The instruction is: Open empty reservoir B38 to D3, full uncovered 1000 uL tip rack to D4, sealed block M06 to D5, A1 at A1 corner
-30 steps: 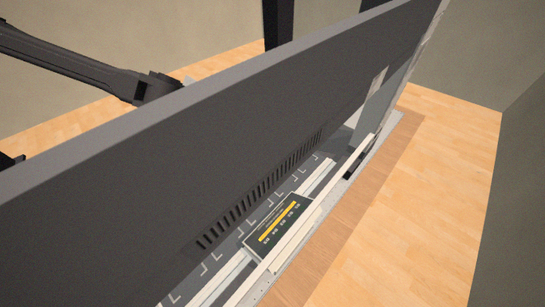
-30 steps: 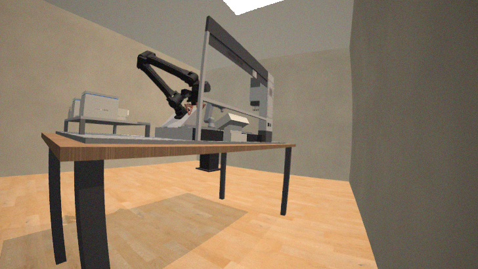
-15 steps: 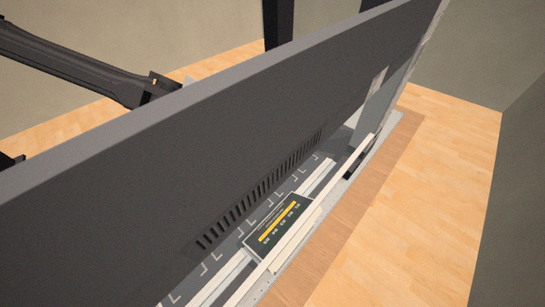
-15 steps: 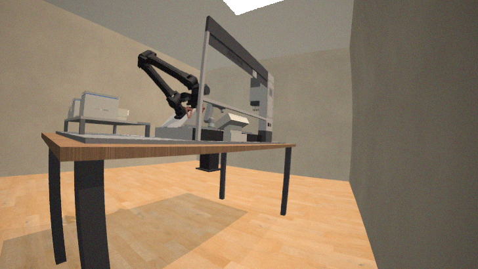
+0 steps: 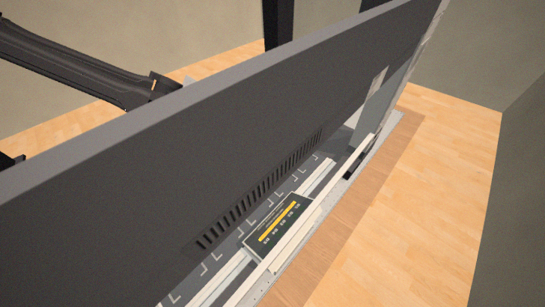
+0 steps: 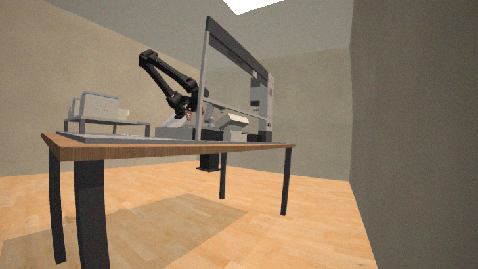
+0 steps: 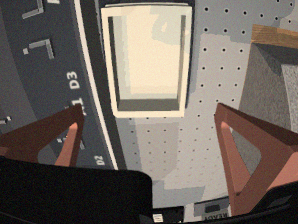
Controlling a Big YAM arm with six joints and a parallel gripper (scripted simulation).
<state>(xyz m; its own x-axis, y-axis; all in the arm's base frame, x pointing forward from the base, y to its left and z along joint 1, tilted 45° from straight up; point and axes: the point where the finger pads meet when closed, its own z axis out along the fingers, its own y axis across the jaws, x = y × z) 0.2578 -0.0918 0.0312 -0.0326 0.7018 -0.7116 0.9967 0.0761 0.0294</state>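
Note:
My gripper point(image 7: 149, 110) point(image 6: 188, 115) is open and empty, its two red-brown fingers spread wide. It hangs above a pale cream, open rectangular item point(image 7: 147, 59) that sits in a dark frame on a perforated grey plate point(image 7: 220, 63). I cannot tell what this item is. The dark deck point(image 7: 40, 96), engraved 'A1' and 'D3', lies just left of it. In the top view only the arm point(image 5: 95, 79) shows; the gripper is hidden behind a big grey panel point(image 5: 190, 152). The SHELF point(image 6: 107, 121) stands at the table's left end with pale boxes point(image 6: 100, 105) on it.
A tall frame with an upright post point(image 6: 201, 83) and a dark top beam spans the deck close to the gripper. White corner brackets point(image 5: 271, 202) and a dark label plate point(image 5: 278, 225) show below the panel. A grey machine point(image 6: 266, 100) stands at the far end.

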